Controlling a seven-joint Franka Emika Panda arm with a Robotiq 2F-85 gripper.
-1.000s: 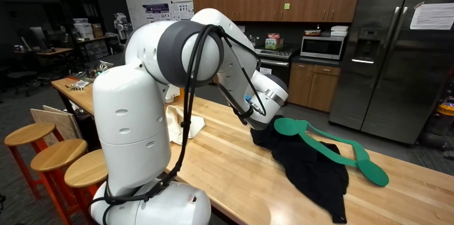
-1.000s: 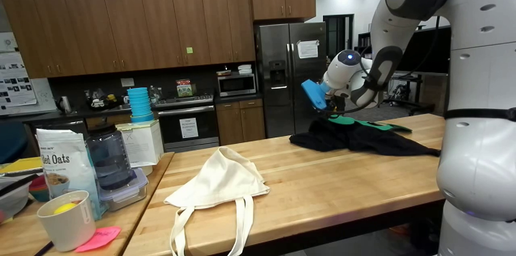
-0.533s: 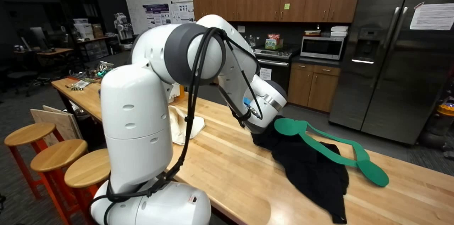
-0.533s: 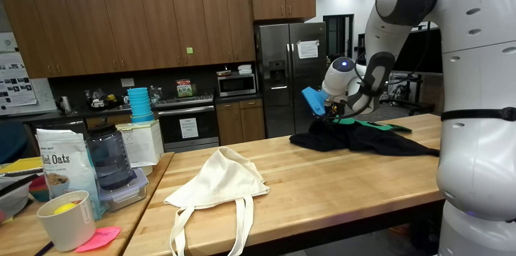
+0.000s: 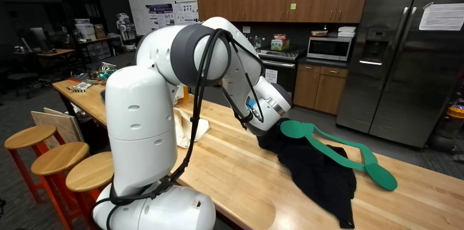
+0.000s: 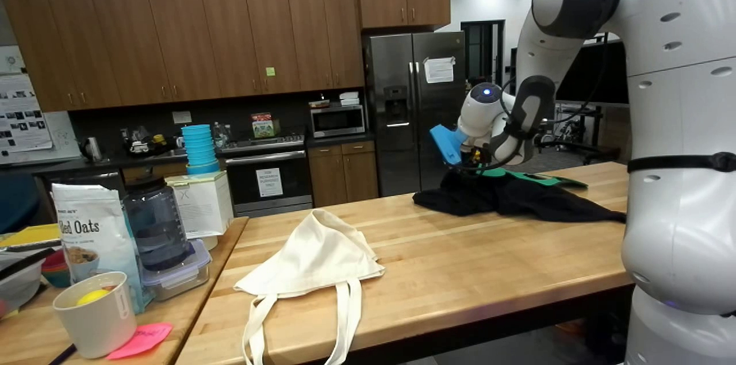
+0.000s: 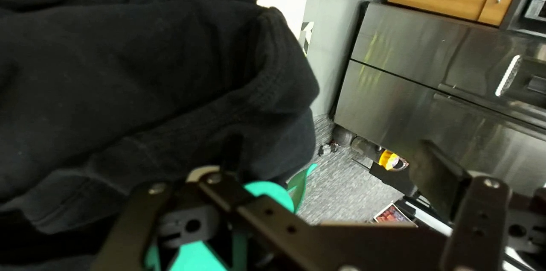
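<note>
Gripper [image 7: 330,155] spread wide, close against a crumpled black cloth [image 7: 170,91]

The gripper's fingers [image 7: 435,181] stand far apart; between them the wrist view shows a folded edge of the cloth and, beyond it, the grey floor [image 7: 345,194]. One finger overlaps the cloth in that view, and whether it touches the fabric cannot be told. The other is set against the floor and the refrigerator [image 7: 405,70], which stands well beyond the gripper.

In an exterior view the cloth lies right beneath the gripper, bunched on the wooden tabletop [image 6: 437,261], with a loose length trailing off to one side of it. A flat green piece [image 5: 330,153] with rounded ends and narrow straps rests on the cloth: its nearer end is just beside the wrist [image 6: 478,113], while its farther end reaches past the cloth onto bare wood, away from the gripper.

A blue part [image 6: 447,143] juts out beside the wrist, just above the gripper. A cream tote bag [image 6: 316,261] lies on the same tabletop, well apart from the gripper. Three stools [image 5: 59,157] stand off past the arm [image 5: 141,125], farther still.
</note>
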